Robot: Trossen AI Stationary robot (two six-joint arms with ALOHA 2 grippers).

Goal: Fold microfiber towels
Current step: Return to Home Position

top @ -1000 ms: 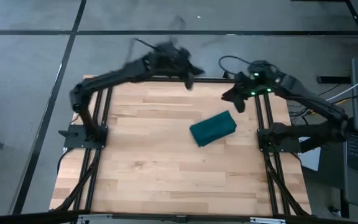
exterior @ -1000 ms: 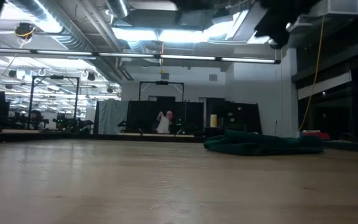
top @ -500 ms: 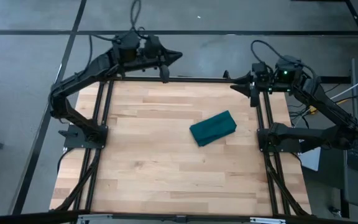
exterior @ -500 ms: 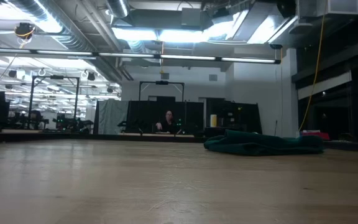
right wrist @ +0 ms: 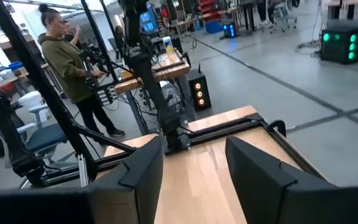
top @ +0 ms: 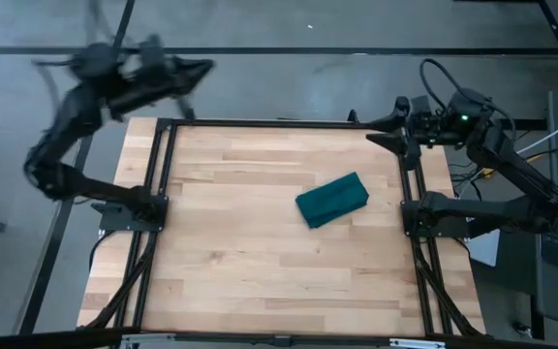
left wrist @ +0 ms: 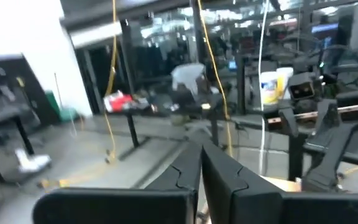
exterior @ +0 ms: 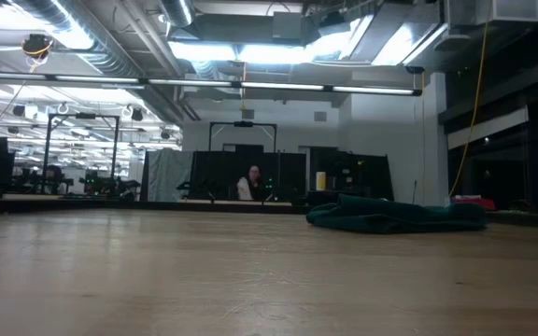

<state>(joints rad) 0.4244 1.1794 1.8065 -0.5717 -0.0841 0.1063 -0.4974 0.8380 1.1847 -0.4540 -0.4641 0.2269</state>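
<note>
The dark teal towel (top: 332,201) is lying folded into a thick oblong bundle on the wooden table (top: 231,281). It is at about 2 o'clock from the table's middle, with its long side slanting from 8 o'clock up to 2 o'clock. In the low view it is showing as a low, rumpled mound (exterior: 395,215) towards the right of the boards. Both my arms are hanging well apart from it.

I am holding my left fingers (top: 194,76) up beyond the table's 11 o'clock corner, outside the black frame (top: 279,123) and over the grey floor. They are pressed narrow, and in my left wrist view the two fingertips (left wrist: 190,177) are all but touching. Past them a white tub (left wrist: 272,84) with a yellow label is standing on a bench in the room. The writing on that label is too blurred for me to read.

My right fingers (top: 387,126) are hovering at the table's 1 o'clock corner, over the frame's rail, pointing towards 9 o'clock along the far edge. They are partly open and gripping nothing. In my right wrist view the bare boards are showing in the gap between the two pads (right wrist: 143,171). Beyond that edge a person (right wrist: 67,59) in an olive hooded top is standing by a desk. Farther off, a dark box (right wrist: 340,38) is glowing with green lights.
</note>
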